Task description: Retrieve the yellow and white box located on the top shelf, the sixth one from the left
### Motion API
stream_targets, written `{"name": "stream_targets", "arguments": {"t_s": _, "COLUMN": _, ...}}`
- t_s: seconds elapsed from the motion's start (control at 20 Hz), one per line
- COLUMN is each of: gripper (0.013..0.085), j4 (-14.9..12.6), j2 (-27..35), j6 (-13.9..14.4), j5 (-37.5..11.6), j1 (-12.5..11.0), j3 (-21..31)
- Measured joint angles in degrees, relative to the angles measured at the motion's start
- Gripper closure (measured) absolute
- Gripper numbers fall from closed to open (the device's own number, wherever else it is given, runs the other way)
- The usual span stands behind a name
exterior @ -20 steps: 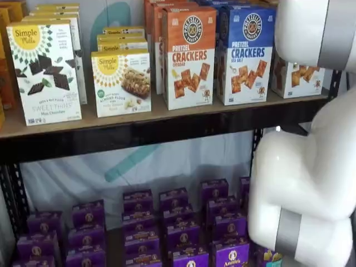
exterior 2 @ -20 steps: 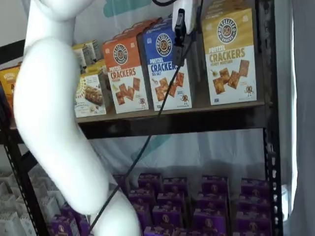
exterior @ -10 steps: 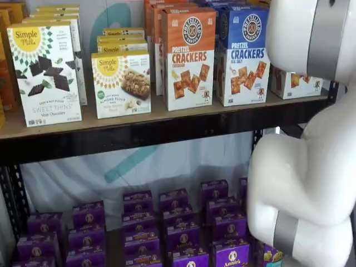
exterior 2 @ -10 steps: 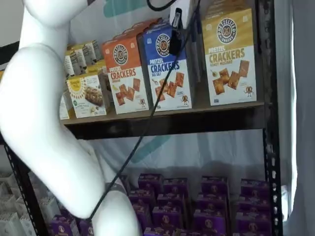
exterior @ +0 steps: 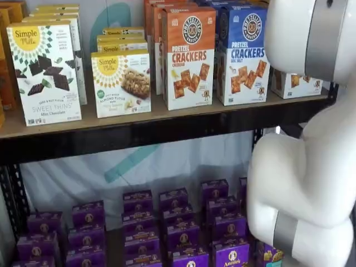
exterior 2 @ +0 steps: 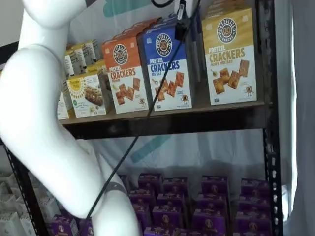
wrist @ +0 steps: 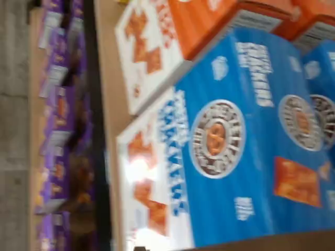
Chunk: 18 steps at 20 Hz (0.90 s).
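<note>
The yellow and white box (exterior 2: 229, 56) stands upright at the right end of the top shelf (exterior 2: 197, 112), next to a blue crackers box (exterior 2: 166, 69). In a shelf view only its white lower part (exterior: 296, 83) shows past my white arm. My gripper (exterior 2: 180, 22) hangs from the view's top edge in front of the blue box, left of the yellow and white box and apart from it. Only dark finger parts and a cable show, with no plain gap. The wrist view shows the blue box (wrist: 235, 141) and an orange box (wrist: 172, 36); the yellow and white box is not in it.
An orange crackers box (exterior: 188, 55) and white Simple Mills boxes (exterior: 45, 72) stand further left on the top shelf (exterior: 167, 119). Purple boxes (exterior: 178, 228) fill the lower level. My white arm (exterior: 311, 167) covers the right side there and the left side in a shelf view (exterior 2: 49, 123). A black upright (exterior 2: 268, 98) stands right of the yellow and white box.
The gripper has risen towards the view's top edge, so its white body has mostly left the picture. The arm has shifted, uncovering more boxes on the left of the shelf.
</note>
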Motion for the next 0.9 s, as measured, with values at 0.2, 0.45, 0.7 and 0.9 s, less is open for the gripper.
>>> {"name": "stream_targets", "arguments": {"t_s": 0.2, "gripper": 0.0130, "j4": 0.5, "j2": 0.0, "j6": -0.8, "j5": -5.4, "j1": 1.2, "j3": 0.6}}
{"name": "stream_targets", "arguments": {"t_s": 0.45, "gripper": 0.0130, "j4": -1.7, "j2": 1.4, "j6": -2.3, "j5": -8.9, "j1": 2.5, "j3": -0.3}}
{"name": "stream_targets", "arguments": {"t_s": 0.7, "gripper": 0.0130, "j4": -5.5, "j2": 4.7, "j6": -3.1, "j5": -8.7, "j1": 3.5, "j3": -3.7}}
{"name": "stream_targets", "arguments": {"t_s": 0.9, "gripper": 0.0130, "j4": -8.3, "j2": 7.2, "j6": -2.7, "j5": -8.2, "j1": 4.8, "j3": -6.4}}
